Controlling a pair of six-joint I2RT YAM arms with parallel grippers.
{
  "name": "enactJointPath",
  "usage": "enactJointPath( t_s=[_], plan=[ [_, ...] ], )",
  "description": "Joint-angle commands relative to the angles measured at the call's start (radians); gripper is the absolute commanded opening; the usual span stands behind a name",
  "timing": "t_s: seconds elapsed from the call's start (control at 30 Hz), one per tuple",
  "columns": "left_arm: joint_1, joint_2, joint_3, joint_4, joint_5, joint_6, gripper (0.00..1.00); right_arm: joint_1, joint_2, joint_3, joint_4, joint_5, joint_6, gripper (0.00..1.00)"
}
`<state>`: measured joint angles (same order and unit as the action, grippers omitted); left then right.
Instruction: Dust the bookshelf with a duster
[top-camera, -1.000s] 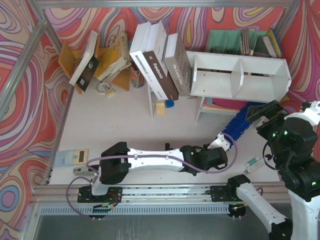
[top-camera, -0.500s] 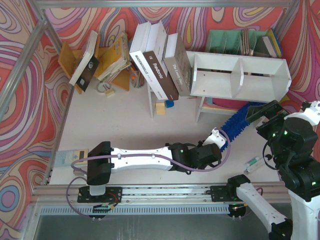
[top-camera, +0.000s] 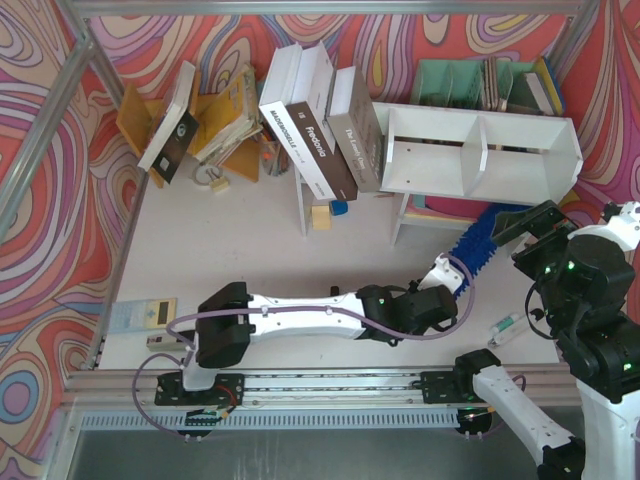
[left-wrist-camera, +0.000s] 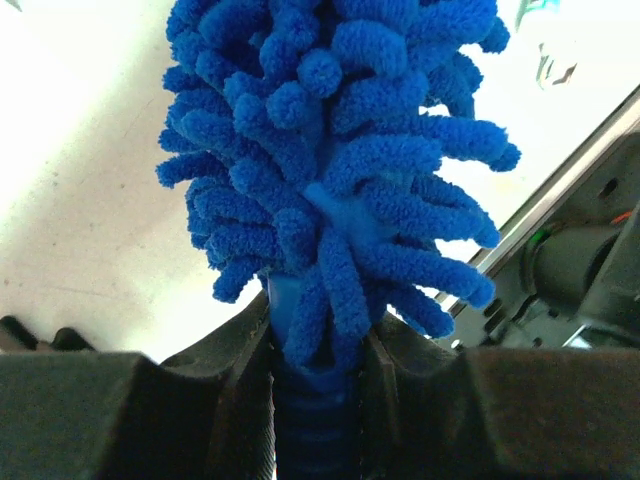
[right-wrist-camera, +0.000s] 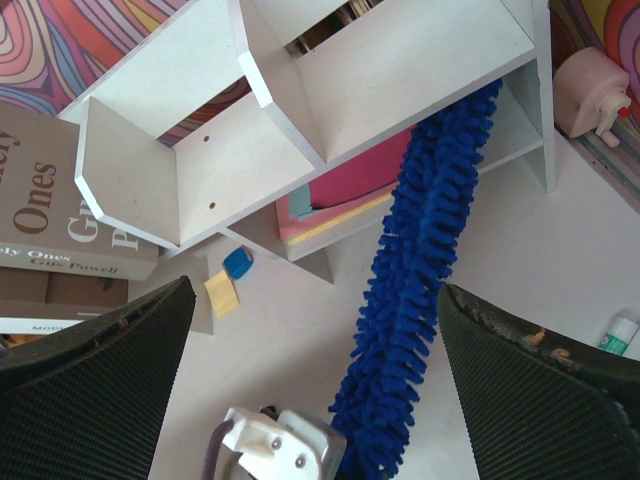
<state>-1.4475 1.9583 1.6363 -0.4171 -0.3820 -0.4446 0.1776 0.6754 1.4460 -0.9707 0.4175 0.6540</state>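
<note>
The duster (top-camera: 478, 243) lay slantwise at the lower right of the top view. It was a long, bright blue brush of thick chenille strands, soft and worm-like. In the left wrist view these strands spread out from a thin blue plastic core, and below them a ribbed blue handle went down between two dark, matt fingers. The left hand (top-camera: 447, 272) was closed tightly on this handle. From there the fluffy part ran up and to the right, toward the bookshelf (top-camera: 483, 148).

The bookshelf was a white box of flat, painted boards with one upright divider and two open compartments, standing on short white legs at the upper right of the top view. In the right wrist view the duster's far end reached the front lower edge of the right-hand compartment; whether it touched the board I cannot tell. A flat pink thing (right-wrist-camera: 350, 185) lay under the shelf.

The right hand (right-wrist-camera: 315, 330) hung above the duster with its two black, ribbed fingers wide apart, holding nothing. The desk (top-camera: 250, 240) was plain white and smooth.
</note>
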Motion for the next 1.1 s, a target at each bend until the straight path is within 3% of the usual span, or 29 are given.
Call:
enactJointPath(
  t_s=[0.0,0.27,0.83,1.07],
  plan=[
    [0.0,0.064,0.105,0.081,-0.011,-0.009,0.0,0.006,-0.011,-0.013,0.003,0.004,0.0,0.95],
    [0.001,0.127,0.217,0.041,0.004,0.012,0.0,0.005,-0.013,-0.017,-0.001,0.013,-0.008,0.95],
    [-0.071,-0.041,-0.031,0.001,0.055,0.018,0.0,0.006,-0.015,-0.026,0.008,0.014,-0.002,0.95],
    [-0.077,-0.111,-0.116,0.047,-0.051,-0.009,0.0,0.005,-0.018,-0.015,-0.006,0.012,0.002,0.95]
  ],
)
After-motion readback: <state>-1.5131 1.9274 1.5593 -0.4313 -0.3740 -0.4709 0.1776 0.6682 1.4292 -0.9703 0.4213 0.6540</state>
